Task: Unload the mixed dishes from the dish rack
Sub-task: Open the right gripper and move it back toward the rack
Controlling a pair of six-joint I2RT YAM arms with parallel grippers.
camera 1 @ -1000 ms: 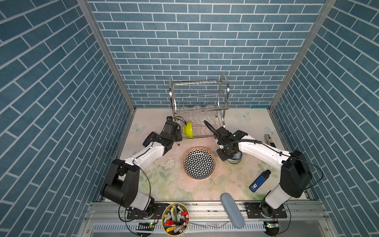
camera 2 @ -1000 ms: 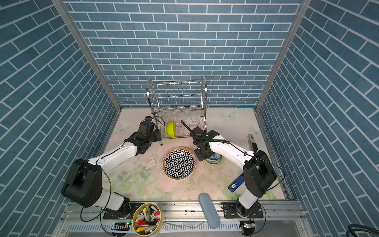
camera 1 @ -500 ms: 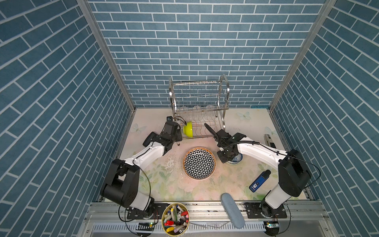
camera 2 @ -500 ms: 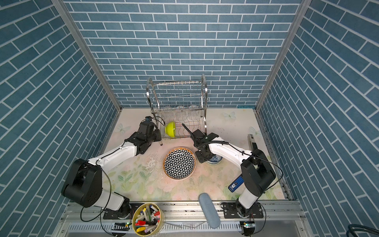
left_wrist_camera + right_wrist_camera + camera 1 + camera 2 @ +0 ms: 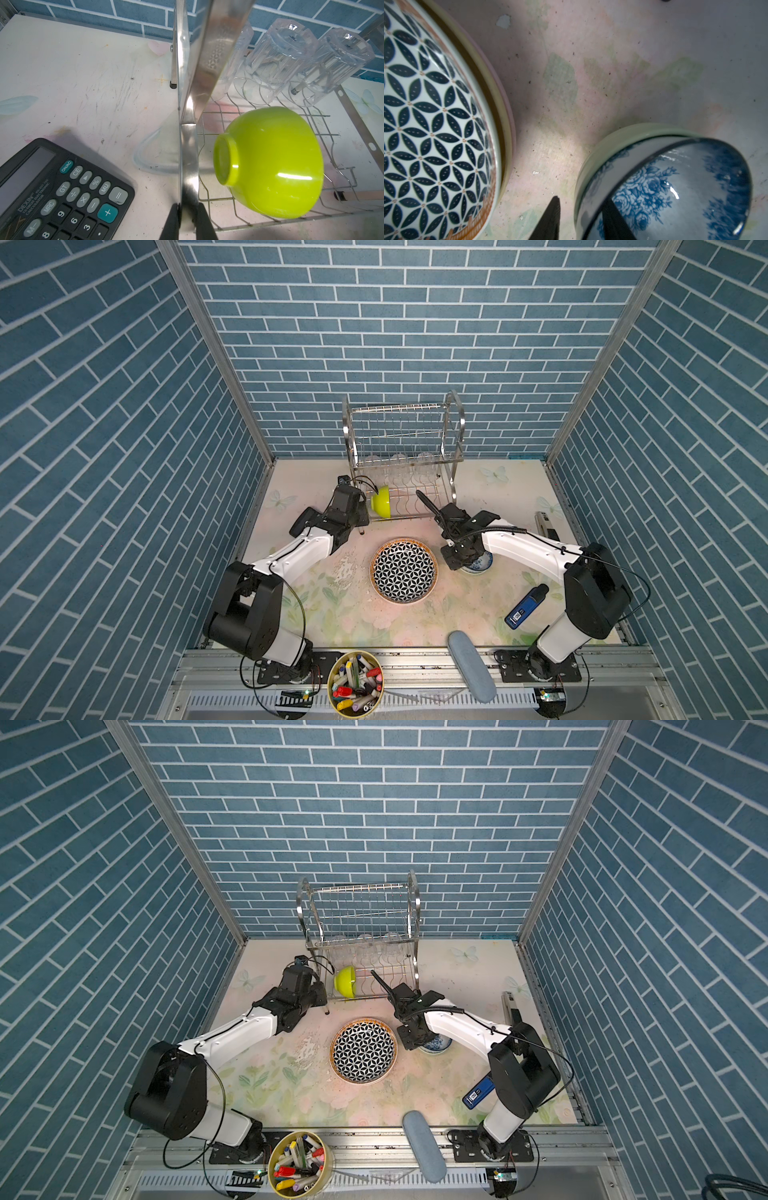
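Found the dish rack [image 5: 401, 435] standing at the back of the table [image 5: 332, 614], near the rear wall. Saw the left pincer [image 5: 188, 207] clamped together on the steel side-frame strip of that rack, low down by a front leg, one black finger on each face of the strip. Noted a lime bowl [image 5: 270, 162] tipped on its side in the lower tier, foot turned toward the left pincer, just beside the gripped strip yet apart from the fingers. Counted three clear glass tumblers [image 5: 280, 58] upside down in a row behind it on the same tier. Spotted a black calculator [image 5: 52, 193] lying on the table just outside the rack.

Found the right pincer [image 5: 582, 199] with fingers apart, straddling the rim of the blue-on-white bowl [image 5: 675, 187]: one finger inside, one outside with bare table showing between it and the wall. Could not tell contact between the inner finger and the bowl. Saw that bowl nested in the pale-green bowl [image 5: 612, 137], both resting on the table in front of the rack. Saw the star-patterned plate [image 5: 436, 124] just beside them, not touching, topping a yellow plate [image 5: 504, 128] and a pink plate [image 5: 514, 133], only rims showing. Noted a tub of markers [image 5: 351, 708] at the front rail.
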